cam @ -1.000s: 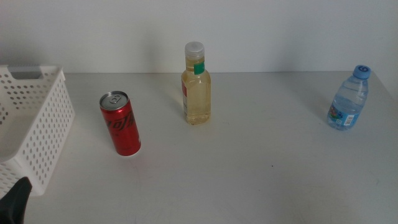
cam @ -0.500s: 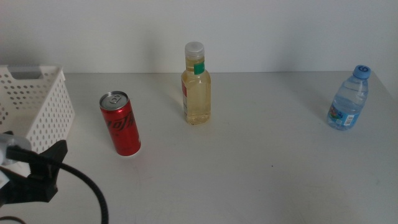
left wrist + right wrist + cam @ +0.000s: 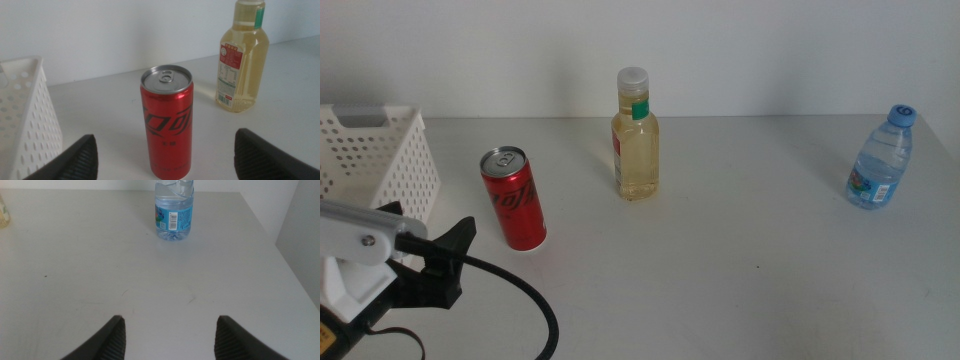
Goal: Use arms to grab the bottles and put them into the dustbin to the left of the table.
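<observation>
We count three containers, all upright on the table [image 3: 720,280] and none yet in the basket [image 3: 380,160]. The red can [image 3: 515,198] stands nearest the basket, just to its right. The bottle of yellow liquid [image 3: 635,135] stands further back near the table's middle, apart from the can. The small blue-capped water bottle [image 3: 880,160] stands well off at the far right.

The basket sits at the left edge; what we see of its inside shows nothing in it.

The left gripper [image 3: 165,155] hangs low in front of the can, jaws spread wide with the can framed between them but not touched. In the middle view its arm reaches in from the lower left corner, beside the basket.

The right gripper [image 3: 169,337] faces the water bottle [image 3: 173,210] from well back, jaws spread, holding nothing.

Our judgement: nothing is binned; all three pickups remain, and the can looks first in line.
</observation>
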You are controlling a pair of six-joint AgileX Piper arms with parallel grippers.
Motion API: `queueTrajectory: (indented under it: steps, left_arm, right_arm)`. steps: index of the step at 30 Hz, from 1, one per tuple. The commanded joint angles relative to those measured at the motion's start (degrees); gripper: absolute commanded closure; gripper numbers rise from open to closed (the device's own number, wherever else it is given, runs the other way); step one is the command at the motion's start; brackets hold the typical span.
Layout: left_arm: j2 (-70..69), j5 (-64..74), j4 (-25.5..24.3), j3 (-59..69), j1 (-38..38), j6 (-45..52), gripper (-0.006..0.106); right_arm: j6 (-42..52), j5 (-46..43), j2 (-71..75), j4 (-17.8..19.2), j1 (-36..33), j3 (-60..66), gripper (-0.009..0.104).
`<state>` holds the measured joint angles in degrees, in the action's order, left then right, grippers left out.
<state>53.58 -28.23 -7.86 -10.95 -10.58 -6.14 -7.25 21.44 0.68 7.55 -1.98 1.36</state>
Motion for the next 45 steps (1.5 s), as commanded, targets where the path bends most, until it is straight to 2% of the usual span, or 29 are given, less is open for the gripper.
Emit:
queueTrajectory:
  steps: [1, 9, 21, 29, 36, 45]
  left_arm:
    - [1.8, -7.9, 0.2, -0.8, -0.4, -2.0, 0.007]
    - [8.8, -16.5, -1.2, -0.5, -0.4, -3.0, 0.007]
    - [20.7, -22.0, -1.0, -0.5, -0.4, -3.0, 0.007]
    - [29.2, -33.9, -2.6, -0.6, -0.4, -2.0, 0.007]
    - [40.2, -47.6, -0.2, -0.7, -0.4, -1.5, 0.007]
    - [49.0, -47.5, -0.1, -6.5, -0.4, -1.7, 0.007]
  right_arm:
    - [0.4, -3.7, 1.0, 0.7, 0.4, 0.1, 0.049]
    - [0.4, -3.7, 1.0, 0.7, 0.4, 0.1, 0.049]
    - [0.4, -3.7, 1.0, 0.7, 0.4, 0.1, 0.049]
    - [0.4, -3.7, 1.0, 0.7, 0.4, 0.1, 0.049]
    - [0.4, -3.7, 1.0, 0.7, 0.4, 0.1, 0.049]
    - [0.4, -3.7, 1.0, 0.7, 0.4, 0.1, 0.049]
